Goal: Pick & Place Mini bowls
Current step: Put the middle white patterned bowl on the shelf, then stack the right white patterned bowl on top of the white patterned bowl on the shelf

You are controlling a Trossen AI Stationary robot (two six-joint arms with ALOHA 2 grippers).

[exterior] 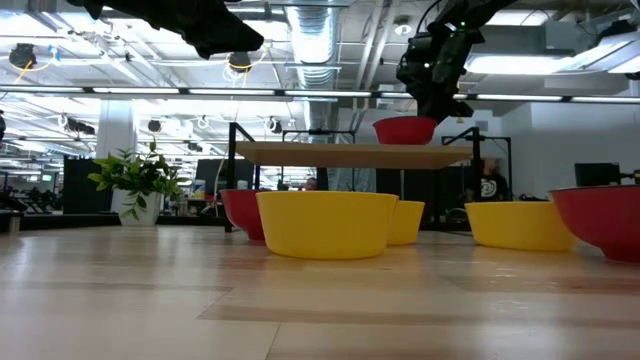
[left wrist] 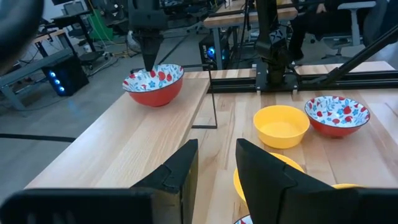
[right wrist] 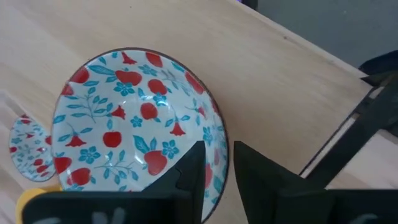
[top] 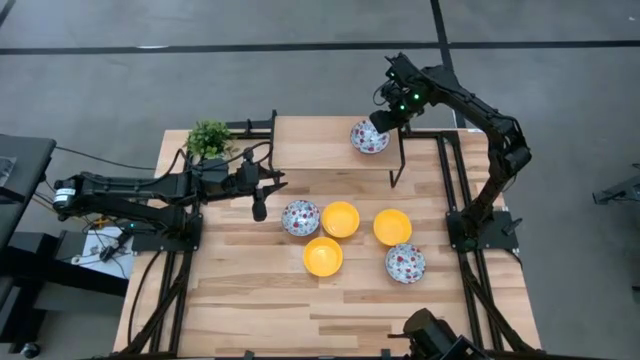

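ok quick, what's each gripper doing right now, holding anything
left gripper: fingers slightly apart, holding nothing, over the table.
right gripper: fingers straddle the floral bowl's rim on the shelf; grip cannot be told.

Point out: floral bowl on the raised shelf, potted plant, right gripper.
floral bowl on the raised shelf (top: 368, 137), high view, on its patterned inside.
potted plant (top: 209, 139), high view, on its leaves.
right gripper (top: 383, 120), high view, at the bowl's rim, between the fingertips.

We see bright, even light from ceiling strip lamps (exterior: 300, 40) at twelve o'clock in the low view; shadows stay soft, near tabletop (exterior: 300, 310) blurs, wrist foregrounds lose focus.
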